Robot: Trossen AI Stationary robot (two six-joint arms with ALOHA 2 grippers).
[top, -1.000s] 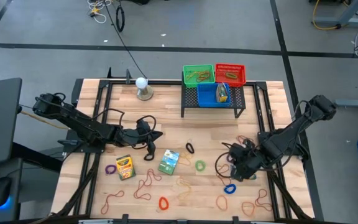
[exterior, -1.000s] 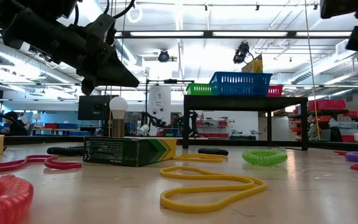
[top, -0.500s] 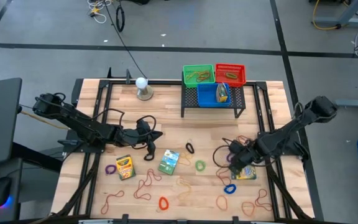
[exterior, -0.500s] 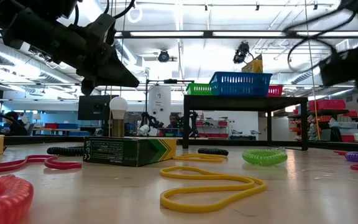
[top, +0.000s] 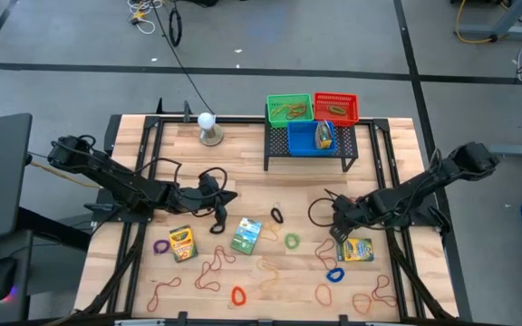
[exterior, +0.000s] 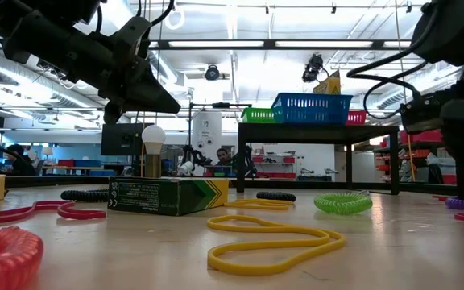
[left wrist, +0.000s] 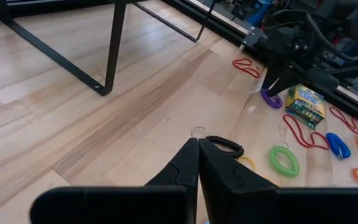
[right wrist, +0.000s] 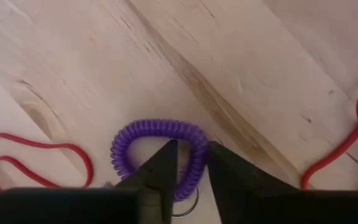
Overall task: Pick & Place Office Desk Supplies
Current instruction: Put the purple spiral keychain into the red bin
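High view, right gripper [top: 340,228]: low over the right half of the wooden table [top: 252,181], just above a yellow crayon box [top: 358,250] that lies flat beside a blue coil loop [top: 334,274].
High view, left gripper [top: 227,196]: hangs over the left-centre of the table, apart from everything on it.
High view, supplies: a second yellow crayon box [top: 181,243] with a purple loop [top: 160,245] beside it at left; a green crayon box [top: 246,234] near the middle; a black loop [top: 277,215] and a green loop [top: 293,241] between the two arms; reddish rubber bands [top: 208,269] scattered along the near edge.
High view, rack: a black mesh rack [top: 311,136] at the far edge carries green, red and blue baskets.
Low view, table top: a yellow rubber band [exterior: 272,242] lies near the middle, the green crayon box [exterior: 167,196] behind it, a green coil loop [exterior: 343,203] to its right.
Left wrist view, left claw: fingers [left wrist: 185,168] pressed together, nothing between them.
Left wrist view, far side: the right arm's claw stands over a purple coil loop [left wrist: 271,98] next to the yellow crayon box [left wrist: 305,103].
Right wrist view, right claw: fingers [right wrist: 160,171] slightly parted, straddling the near edge of the purple coil loop [right wrist: 159,152], which lies flat on the wood; whether they grip it, I cannot tell.
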